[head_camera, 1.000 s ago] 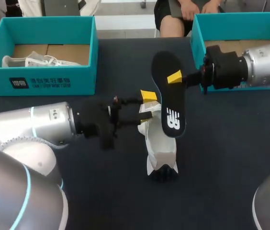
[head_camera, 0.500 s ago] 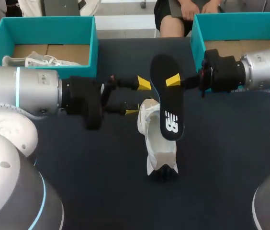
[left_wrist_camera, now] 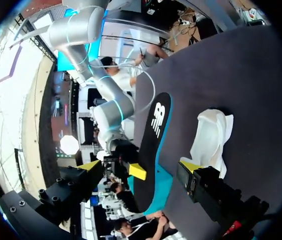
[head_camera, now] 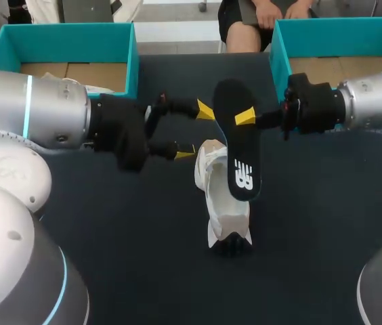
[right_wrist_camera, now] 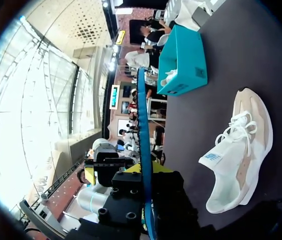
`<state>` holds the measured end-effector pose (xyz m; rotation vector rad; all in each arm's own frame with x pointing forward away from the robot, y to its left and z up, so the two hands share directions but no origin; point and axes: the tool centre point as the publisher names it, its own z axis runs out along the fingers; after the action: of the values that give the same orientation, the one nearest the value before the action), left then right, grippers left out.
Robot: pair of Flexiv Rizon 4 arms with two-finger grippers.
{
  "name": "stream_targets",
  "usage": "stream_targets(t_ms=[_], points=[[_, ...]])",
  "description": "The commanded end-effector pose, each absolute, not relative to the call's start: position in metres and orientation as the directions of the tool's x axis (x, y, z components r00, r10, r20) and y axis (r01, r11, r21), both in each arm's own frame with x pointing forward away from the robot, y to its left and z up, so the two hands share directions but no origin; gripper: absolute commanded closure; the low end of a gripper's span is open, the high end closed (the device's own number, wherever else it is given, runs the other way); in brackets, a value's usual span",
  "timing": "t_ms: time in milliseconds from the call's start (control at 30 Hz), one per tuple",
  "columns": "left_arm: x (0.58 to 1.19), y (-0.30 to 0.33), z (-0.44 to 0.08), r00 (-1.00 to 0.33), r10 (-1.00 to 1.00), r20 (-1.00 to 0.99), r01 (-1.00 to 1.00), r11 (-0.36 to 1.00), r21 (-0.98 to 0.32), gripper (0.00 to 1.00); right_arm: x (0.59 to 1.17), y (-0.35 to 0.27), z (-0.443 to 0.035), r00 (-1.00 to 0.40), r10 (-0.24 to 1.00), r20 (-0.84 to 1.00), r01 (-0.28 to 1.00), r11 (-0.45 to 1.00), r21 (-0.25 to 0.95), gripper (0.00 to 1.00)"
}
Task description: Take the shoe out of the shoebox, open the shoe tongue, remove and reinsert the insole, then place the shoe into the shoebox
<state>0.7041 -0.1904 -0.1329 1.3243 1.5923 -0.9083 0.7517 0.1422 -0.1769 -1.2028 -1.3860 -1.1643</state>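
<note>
- Shoe (head_camera: 219,210) lies mid-table, out of the far right shoebox (head_camera: 277,47), so its opening is reachable.
- Insole (head_camera: 237,152) is held over it, likely for reinsertion.
- Right gripper (head_camera: 245,116) is clamped on the insole's far end.
- Left gripper (head_camera: 195,132), fingers apart, sits just left of the shoe.

A dark navy table (head_camera: 313,230) spreads across most of the head view as 1 flat, matte surface, evenly lit, carrying only soft, faint shadows.
</note>
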Motion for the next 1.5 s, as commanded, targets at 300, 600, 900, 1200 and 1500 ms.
stream_targets(t_ms=[300,600,900,1200,1500], points=[[0.72,-0.224,-0.113,-0.255,0.827,-0.501,0.958,0.286,-0.015,0.0,0.749,0.146,-0.181,-0.078,0.112,0.991,0.995,0.068,0.071,1.0],[0.73,-0.237,-0.108,-0.19,0.97,-0.148,0.97,0.209,0.125,0.0,0.748,0.15,-0.182,-0.075,0.112,0.991,0.995,0.071,0.068,1.0],[0.741,-0.243,-0.117,-0.074,0.992,0.102,0.984,0.056,0.171,0.0,0.748,0.154,-0.178,-0.073,0.113,0.991,0.995,0.072,0.065,1.0],[0.753,-0.242,-0.12,-0.061,0.982,0.18,0.987,0.032,0.16,0.0,0.749,0.156,-0.176,-0.073,0.114,0.991,0.995,0.073,0.064,1.0],[0.76,-0.242,-0.099,-0.123,0.984,0.127,0.986,0.106,0.13,0.0,0.751,0.159,-0.176,-0.072,0.11,0.991,0.995,0.075,0.064,1.0]])
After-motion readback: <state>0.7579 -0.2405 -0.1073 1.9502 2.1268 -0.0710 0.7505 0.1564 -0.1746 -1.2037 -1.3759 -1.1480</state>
